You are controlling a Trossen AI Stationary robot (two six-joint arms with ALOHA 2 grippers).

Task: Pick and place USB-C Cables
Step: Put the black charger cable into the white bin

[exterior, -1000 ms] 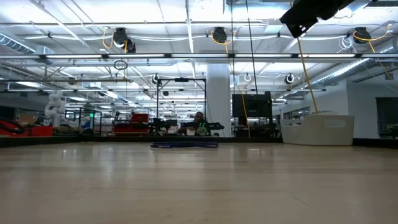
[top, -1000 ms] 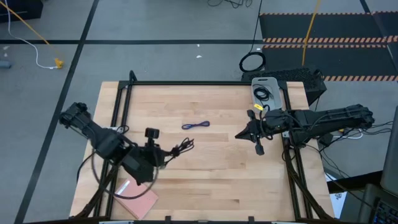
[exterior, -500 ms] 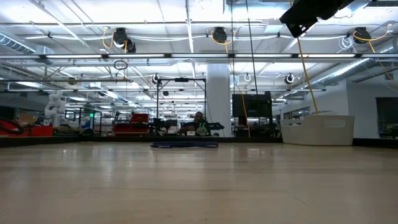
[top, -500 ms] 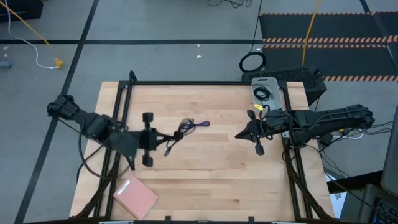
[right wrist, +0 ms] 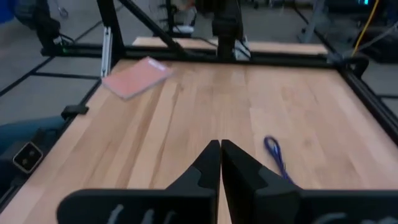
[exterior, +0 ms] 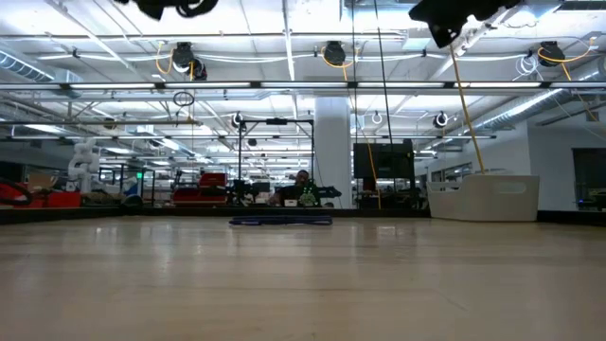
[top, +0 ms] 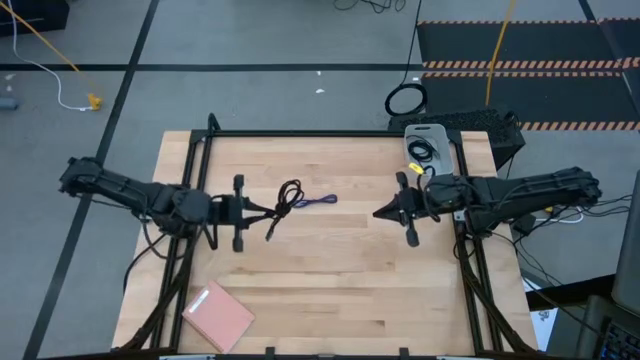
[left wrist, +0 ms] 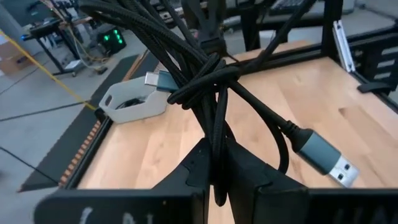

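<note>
- The wooden table (top: 330, 270) has a dark frame along its edges; most of its near half lies bare, apart from a pink pad (top: 219, 316) at the front left corner.
- The left gripper (top: 262, 213) reaches in from the left edge over the table's left middle, its fingers clamped on a black cable (top: 286, 200).
- In the left wrist view this black cable (left wrist: 211, 87) is braided and knotted into a bundle, with a grey USB plug (left wrist: 320, 158) hanging loose and a smaller silver plug (left wrist: 158, 79) poking out on the other side.
- A blue-purple cable (top: 320, 201), thin and short, lies flat on the wood just beside the held one, near the table's centre.
- The right gripper (top: 381, 213) hovers over the right middle of the table, its fingers (right wrist: 210, 163) pressed together with nothing between them.
- A white tray (top: 446, 150) sits at the far right corner with a third cable, a black coil (top: 421, 152), in it.
- Count: three cables, two black and one blue-purple; one pad; one tray.
- A black ring of thick cable (top: 406, 100) lies on the floor beyond the table.
</note>
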